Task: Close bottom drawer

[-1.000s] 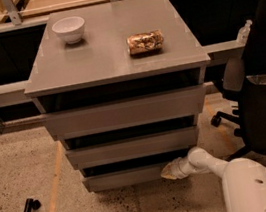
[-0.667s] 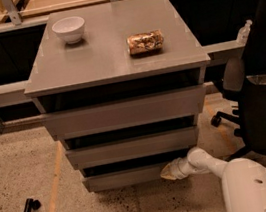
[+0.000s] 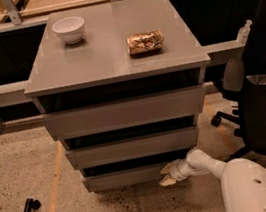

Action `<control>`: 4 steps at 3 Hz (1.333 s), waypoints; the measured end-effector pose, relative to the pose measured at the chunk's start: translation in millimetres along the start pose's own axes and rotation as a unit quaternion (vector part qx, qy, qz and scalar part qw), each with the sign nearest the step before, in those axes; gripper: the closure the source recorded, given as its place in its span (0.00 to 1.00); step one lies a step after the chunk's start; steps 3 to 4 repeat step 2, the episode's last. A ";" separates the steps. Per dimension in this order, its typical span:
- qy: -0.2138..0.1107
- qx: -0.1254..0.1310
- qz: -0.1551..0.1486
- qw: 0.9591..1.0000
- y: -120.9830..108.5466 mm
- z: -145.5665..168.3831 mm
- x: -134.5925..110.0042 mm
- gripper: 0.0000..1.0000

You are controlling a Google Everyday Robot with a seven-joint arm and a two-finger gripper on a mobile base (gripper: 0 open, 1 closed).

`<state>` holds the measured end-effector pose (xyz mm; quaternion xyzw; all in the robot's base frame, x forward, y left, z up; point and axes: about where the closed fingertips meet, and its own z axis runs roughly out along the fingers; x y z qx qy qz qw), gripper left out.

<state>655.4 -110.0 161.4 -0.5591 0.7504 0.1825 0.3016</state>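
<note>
Your gripper [image 3: 168,175] is open, and it's sitting against the right end of the bottom drawer [image 3: 124,177] front, same spot as a second ago. The drawer hasn't budged either and looks nearly shut, so maybe one last nudge.

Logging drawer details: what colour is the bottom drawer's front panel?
Plain grey: the flat bottom drawer, camera view; the gripper is at its right end.
</note>
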 end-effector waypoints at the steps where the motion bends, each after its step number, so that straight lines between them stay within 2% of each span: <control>1: 0.000 -0.002 0.000 1.000 3.6 1.5 0.1 0.00; 4: 0.000 -0.002 0.000 1.000 4.9 1.2 0.4 0.00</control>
